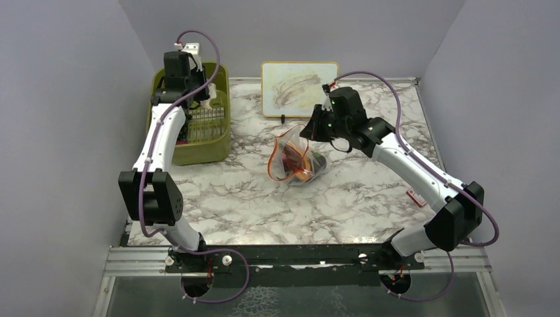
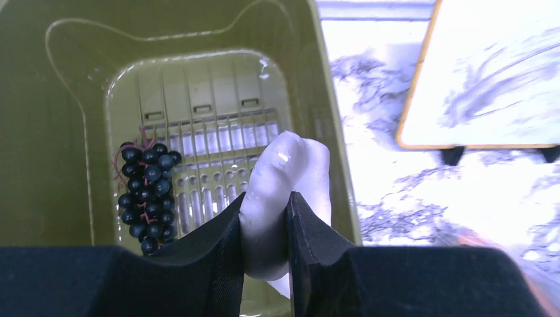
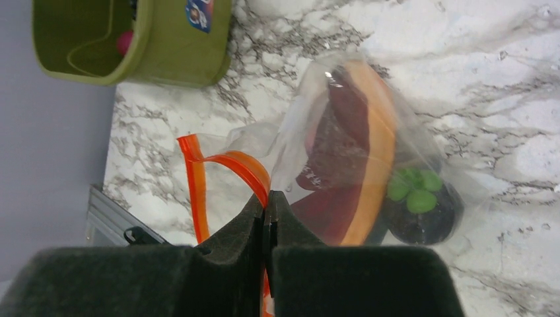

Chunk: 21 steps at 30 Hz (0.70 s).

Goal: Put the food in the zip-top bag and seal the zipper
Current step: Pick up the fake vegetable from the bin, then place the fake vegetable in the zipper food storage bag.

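My left gripper [image 1: 206, 99] is shut on a pale grey-white food piece [image 2: 284, 172] and holds it above the olive-green bin [image 1: 198, 152]. Dark purple grapes [image 2: 145, 198] lie on the bin's slotted floor [image 2: 198, 119]. A pink piece [image 3: 124, 41] shows inside the bin in the right wrist view. My right gripper [image 3: 267, 197] is shut on the orange-red zipper [image 3: 231, 162] of the clear zip-top bag [image 1: 297, 158] and holds its mouth up mid-table. Inside the bag lie the orange-and-red hot dog [image 3: 376, 152] and a dark piece with a green top [image 3: 416, 198].
A white board with an orange rim [image 1: 299, 89] leans at the back wall, right of the bin. A small red-and-white item [image 1: 416, 197] lies by the right arm. Grey walls close in the left, back and right sides.
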{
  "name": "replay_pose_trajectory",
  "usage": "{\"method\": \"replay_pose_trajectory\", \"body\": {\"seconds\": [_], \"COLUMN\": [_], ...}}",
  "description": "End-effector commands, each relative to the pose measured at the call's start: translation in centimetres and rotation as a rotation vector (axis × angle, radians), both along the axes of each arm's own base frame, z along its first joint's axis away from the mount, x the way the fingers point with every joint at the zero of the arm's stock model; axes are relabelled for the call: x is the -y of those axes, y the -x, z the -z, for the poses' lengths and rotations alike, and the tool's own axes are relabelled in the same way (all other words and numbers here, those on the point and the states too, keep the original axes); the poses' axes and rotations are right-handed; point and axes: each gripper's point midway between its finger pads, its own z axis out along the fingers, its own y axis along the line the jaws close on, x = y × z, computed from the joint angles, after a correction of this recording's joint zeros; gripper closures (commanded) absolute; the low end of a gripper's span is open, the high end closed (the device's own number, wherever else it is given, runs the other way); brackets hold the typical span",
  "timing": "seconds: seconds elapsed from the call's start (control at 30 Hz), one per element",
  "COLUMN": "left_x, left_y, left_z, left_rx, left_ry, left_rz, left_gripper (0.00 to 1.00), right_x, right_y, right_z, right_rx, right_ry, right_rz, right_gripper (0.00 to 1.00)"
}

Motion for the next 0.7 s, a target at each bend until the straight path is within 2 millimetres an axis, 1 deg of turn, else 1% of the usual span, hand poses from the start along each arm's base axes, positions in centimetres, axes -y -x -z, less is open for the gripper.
{"method": "replay_pose_trajectory", "body": {"seconds": [0.0,0.03,0.1,0.2,0.33,0.4,0.53,0.57,0.6,0.67], "left_x": [1.9,2.2,3.6,5.4,8.7,10.4,13.7,14.3,14.6,15.4], "left_y": [1.3,1.7,2.4,3.4,5.5,6.6,9.1,9.7,10.3,11.5], "left_z": [-5.6,-6.5,-7.6,-8.4,-9.6,-9.5,-8.8,-9.2,-8.4,-8.1], "left_rx": [0.159,0.183,0.217,0.234,0.277,0.273,0.207,0.210,0.189,0.171], "left_ry": [0.093,0.111,0.164,0.239,0.312,0.362,0.453,0.457,0.466,0.490], "left_rz": [0.058,0.074,0.128,0.191,0.300,0.361,0.507,0.523,0.527,0.553], "left_gripper": [0.73,0.73,0.74,0.75,0.76,0.76,0.76,0.76,0.76,0.76], "right_x": [-0.9,-0.8,-0.7,-0.5,-0.4,-0.6,-1.0,-1.2,-1.4,-1.5], "right_y": [-0.9,-1.0,-1.1,-1.4,-1.6,-1.6,-1.7,-1.7,-1.7,-1.8], "right_z": [-3.1,-3.1,-3.4,-3.8,-3.5,-3.4,-3.3,-3.4,-3.5,-3.6], "right_rx": [0.099,0.103,0.118,0.131,0.122,0.114,0.106,0.104,0.104,0.099], "right_ry": [-0.121,-0.129,-0.141,-0.149,-0.149,-0.154,-0.179,-0.191,-0.204,-0.221], "right_rz": [0.014,0.025,0.042,0.065,0.080,0.078,0.077,0.074,0.074,0.080], "right_gripper": [0.99,0.99,0.99,0.99,0.99,0.99,0.99,0.99,0.99,0.99]}}
